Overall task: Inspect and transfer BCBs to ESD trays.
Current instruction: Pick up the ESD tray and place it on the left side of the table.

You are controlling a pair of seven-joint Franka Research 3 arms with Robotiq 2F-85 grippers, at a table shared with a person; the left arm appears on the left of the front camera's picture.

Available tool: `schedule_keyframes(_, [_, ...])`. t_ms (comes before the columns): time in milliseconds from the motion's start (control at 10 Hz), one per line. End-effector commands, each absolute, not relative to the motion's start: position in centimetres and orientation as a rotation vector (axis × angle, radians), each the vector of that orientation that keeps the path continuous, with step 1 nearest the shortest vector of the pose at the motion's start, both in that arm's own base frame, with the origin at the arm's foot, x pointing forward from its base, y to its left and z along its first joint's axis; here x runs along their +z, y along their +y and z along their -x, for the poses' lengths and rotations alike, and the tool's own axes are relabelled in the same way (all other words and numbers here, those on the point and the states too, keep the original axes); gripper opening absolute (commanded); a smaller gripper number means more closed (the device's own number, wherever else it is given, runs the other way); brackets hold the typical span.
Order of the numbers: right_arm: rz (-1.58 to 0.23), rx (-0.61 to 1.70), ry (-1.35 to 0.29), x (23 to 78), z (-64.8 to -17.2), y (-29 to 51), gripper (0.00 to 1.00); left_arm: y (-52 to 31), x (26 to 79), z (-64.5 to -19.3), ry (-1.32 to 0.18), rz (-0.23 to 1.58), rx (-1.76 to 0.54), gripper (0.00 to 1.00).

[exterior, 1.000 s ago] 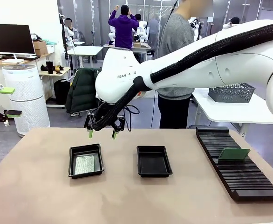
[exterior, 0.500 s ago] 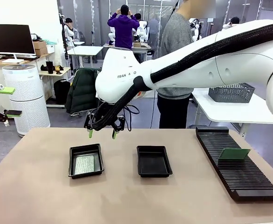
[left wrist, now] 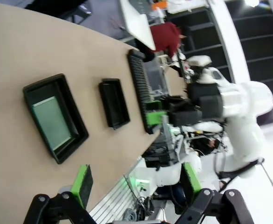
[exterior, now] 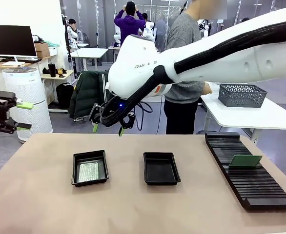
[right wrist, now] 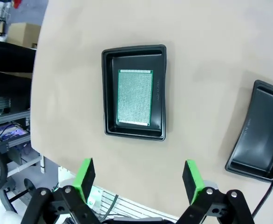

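1. Left of the desk's middle, one BCB point(right wrist: 135, 97) lies flat, speckled face up, inside the left ESD tray point(exterior: 75, 169), its sides clear of the sloped rim.
2. Just to that tray's right, near the desk's centre, the second ESD tray point(exterior: 161, 155) holds nothing.
3. Toward the desk's right edge, another BCB point(exterior: 245, 160) stands on edge, leaning, in the slotted rack point(exterior: 260, 192).
4. The right end effector point(exterior: 107, 129) hangs near the desk's far edge, above and behind the filled tray. Its fingers are spread wide and empty, and its arm spans the desk.
5. The left end effector point(exterior: 24, 116) hovers off the desk's left edge, also wide and empty.
6. The likely next step is fetching the racked board. I judge three risks:
   - A thin, edge-on board may slip or twist between the pads.
   - A tilted release could leave the board propped on the empty tray's rim.
   - The long arm sweeping rightward could clip the rack or the person point(exterior: 184, 58) beyond the far edge.
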State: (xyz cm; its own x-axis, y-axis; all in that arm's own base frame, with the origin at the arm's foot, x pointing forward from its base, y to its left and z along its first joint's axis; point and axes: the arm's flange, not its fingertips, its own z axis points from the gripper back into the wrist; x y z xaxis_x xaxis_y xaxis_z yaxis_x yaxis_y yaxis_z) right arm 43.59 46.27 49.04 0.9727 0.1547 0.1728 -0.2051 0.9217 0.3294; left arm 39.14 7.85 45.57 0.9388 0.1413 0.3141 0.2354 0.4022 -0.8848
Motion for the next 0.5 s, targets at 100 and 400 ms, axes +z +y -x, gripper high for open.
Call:
schedule_keyframes(100, [-0.433, 0.231, -0.127, 48.7, -42.5, 42.7, 1.0, 3.6, 45.4, -37.9, -0.365, 0.967, 0.07, 1.0])
schedule_keyframes(400, [-0.468, 0.217, -0.118, 48.3, -42.8, 40.9, 1.0, -0.9, 44.3, -38.0, -0.331, 0.803, 0.066, 1.0])
